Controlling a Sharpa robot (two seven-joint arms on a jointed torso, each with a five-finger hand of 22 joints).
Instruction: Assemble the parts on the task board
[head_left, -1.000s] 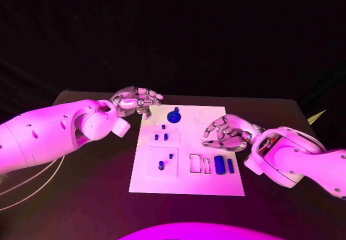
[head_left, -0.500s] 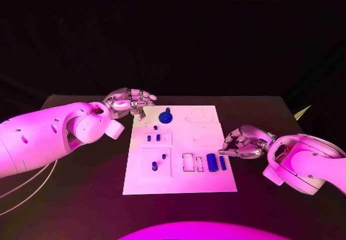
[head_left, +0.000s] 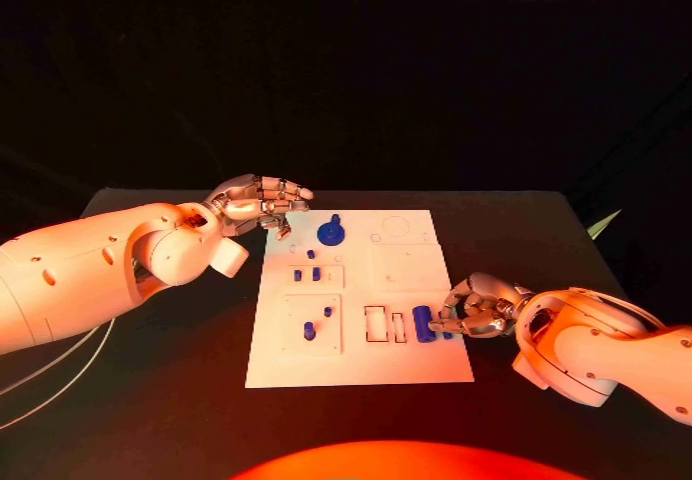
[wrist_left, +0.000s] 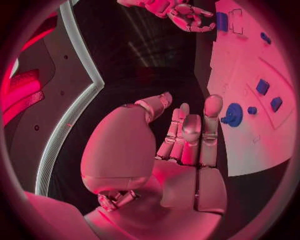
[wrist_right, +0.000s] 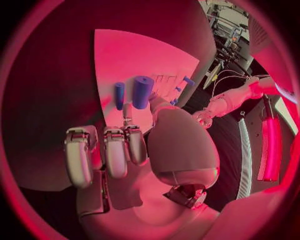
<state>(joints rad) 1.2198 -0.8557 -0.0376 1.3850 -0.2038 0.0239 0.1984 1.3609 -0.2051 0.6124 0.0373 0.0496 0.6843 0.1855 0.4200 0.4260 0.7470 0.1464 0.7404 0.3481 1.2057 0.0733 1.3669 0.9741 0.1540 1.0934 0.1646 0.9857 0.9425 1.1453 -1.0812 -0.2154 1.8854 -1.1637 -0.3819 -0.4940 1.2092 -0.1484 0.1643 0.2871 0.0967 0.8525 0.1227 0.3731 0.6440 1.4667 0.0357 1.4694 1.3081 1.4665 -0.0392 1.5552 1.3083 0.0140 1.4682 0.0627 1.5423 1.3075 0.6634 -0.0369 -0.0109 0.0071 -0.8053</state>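
At the board's right edge, I am reaching my right hand (head_left: 475, 308), fingers curled and holding nothing, toward the thin blue bar (head_left: 446, 326) beside the thick blue cylinder (head_left: 423, 323), probably to pick one up. Both are lying on the task board (head_left: 361, 365) near two outlined slots (head_left: 385, 324). My left hand (head_left: 264, 201), empty and loosely curled, is hovering off the far-left corner, near the blue knob (head_left: 333, 232).

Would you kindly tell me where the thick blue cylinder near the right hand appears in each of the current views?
Head view: the thick blue cylinder lies on the task board, beside the right hand.
Left wrist view: it lies far off at the board's far end, by the right hand.
Right wrist view: it lies just beyond the fingers.
Shared landmark: the thin blue rod beside it.
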